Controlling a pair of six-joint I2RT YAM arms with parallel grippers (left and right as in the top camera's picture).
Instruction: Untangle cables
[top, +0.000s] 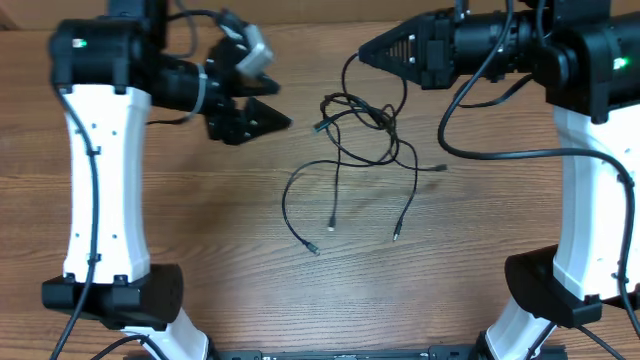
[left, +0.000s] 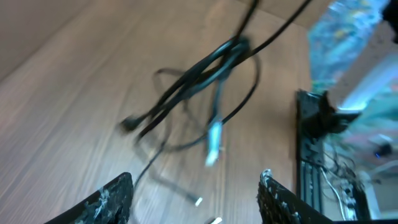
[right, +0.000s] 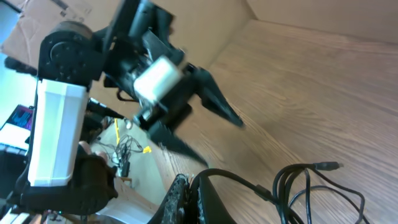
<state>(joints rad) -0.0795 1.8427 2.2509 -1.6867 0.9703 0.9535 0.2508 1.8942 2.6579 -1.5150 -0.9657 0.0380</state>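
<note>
L gripper (top: 281, 104) hovered open, nothing betw. its fingers, just left of the cables (top: 382, 120). R gripper (top: 364, 52) was closed on one strand at the tangle's top, strand rising to its tip. Rest of the bundle hung in the air betw. the arms, plug ends trailing toward the bases.

Bright, even light; motion-blurred cables (left: 199, 71) in left wrist view
</note>
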